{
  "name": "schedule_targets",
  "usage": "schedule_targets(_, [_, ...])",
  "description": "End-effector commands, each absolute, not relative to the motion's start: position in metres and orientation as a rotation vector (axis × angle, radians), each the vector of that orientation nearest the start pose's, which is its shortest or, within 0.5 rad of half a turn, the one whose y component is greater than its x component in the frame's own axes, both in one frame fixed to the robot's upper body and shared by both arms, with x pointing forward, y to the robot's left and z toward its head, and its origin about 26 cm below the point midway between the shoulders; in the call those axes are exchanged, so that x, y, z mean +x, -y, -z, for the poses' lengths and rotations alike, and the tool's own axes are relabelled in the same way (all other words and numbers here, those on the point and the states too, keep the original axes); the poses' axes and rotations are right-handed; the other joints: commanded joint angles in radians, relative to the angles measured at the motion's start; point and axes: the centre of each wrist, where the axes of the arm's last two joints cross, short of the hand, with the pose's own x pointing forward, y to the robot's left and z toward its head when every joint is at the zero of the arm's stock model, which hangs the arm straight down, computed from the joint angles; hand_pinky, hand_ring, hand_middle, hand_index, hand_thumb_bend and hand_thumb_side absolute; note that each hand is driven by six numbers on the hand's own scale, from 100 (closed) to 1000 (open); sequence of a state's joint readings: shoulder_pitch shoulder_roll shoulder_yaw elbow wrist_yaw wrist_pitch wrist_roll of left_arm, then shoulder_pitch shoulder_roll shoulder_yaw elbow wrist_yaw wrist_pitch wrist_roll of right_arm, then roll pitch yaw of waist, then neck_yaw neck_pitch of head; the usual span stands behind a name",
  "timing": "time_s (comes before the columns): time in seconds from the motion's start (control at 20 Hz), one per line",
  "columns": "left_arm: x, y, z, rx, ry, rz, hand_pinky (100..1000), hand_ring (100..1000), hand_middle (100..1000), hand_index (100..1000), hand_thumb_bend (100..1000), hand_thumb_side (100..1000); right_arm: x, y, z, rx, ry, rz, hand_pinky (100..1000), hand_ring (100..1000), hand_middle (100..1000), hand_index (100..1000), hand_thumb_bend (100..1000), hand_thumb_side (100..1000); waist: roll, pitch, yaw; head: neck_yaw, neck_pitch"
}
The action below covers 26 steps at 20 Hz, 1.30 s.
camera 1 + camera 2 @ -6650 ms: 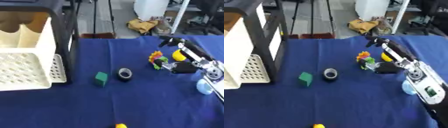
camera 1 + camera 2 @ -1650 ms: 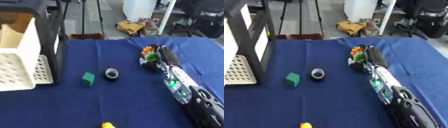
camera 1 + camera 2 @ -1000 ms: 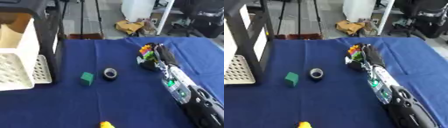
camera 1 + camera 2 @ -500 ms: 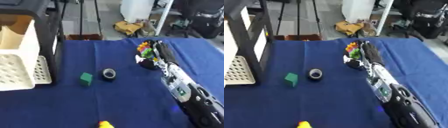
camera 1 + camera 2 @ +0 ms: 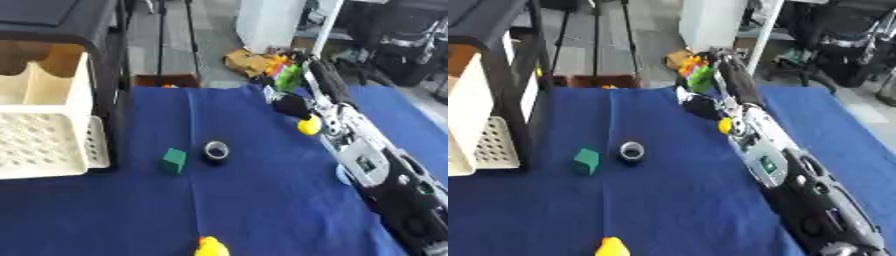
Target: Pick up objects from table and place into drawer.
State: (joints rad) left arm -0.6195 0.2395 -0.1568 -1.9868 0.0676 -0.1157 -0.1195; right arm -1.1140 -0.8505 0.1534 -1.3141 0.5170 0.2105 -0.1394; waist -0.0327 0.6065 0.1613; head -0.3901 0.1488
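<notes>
My right hand (image 5: 294, 101) is raised over the far edge of the blue table, shut on a colourful toy (image 5: 697, 71) with green, orange and pink parts. Its arm runs in from the lower right. A green cube (image 5: 173, 160) and a black tape roll (image 5: 215, 150) lie side by side mid-table, apart from the hand. At the near edge stands a yellow duck (image 5: 209, 247). The white drawer (image 5: 41, 131) stands open at the left under a black frame. My left hand shows in no view.
The black frame post (image 5: 114, 75) stands right of the drawer. A pale blue thing (image 5: 341, 173) peeks out beside my right forearm. Behind the table are a tripod, a white cabinet and office chairs on the floor.
My right hand has lifted the colourful toy off the table and carried it up and a little left toward the far edge. The cube, tape roll and duck have stayed put.
</notes>
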Motion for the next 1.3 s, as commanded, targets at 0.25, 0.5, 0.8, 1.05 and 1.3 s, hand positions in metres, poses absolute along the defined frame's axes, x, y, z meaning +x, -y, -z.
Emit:
schedule_targets(0.25, [0.309, -0.184, -0.277, 0.366, -3.450, -0.864, 508, 731, 744, 832, 106, 1000, 0.375, 0.313, -0.442, -1.421, 2.153, -0.602, 553, 761, 376, 767, 100, 429, -0.011, -0.084, 0.009, -0.010, 0.039])
schedule_targets(0.5, [0.309, -0.188, -0.276, 0.380, -3.453, -0.854, 511, 732, 744, 832, 106, 1000, 0.368, 0.301, -0.450, -1.335, 2.224, -0.610, 548, 755, 374, 760, 100, 430, -0.018, -0.111, 0.018, -0.023, 0.053])
schedule_targets(0.8, [0.309, -0.191, -0.275, 0.386, -3.445, -0.852, 513, 733, 745, 831, 101, 1000, 0.366, 0.290, -0.459, -1.245, 2.280, -0.616, 550, 755, 371, 755, 100, 429, -0.019, -0.128, 0.032, -0.060, 0.055])
schedule_targets(1.05, [0.309, -0.192, -0.275, 0.395, -3.444, -0.844, 514, 733, 745, 831, 102, 1000, 0.362, 0.273, -0.467, -1.170, 2.345, -0.652, 547, 753, 370, 777, 100, 434, -0.021, -0.135, 0.042, -0.089, 0.056])
schedule_targets(1.3, [0.309, -0.193, -0.276, 0.397, -3.444, -0.844, 515, 733, 745, 831, 102, 1000, 0.357, 0.257, -0.471, -1.083, 2.405, -0.706, 536, 745, 366, 774, 100, 432, -0.033, -0.142, 0.056, -0.102, 0.058])
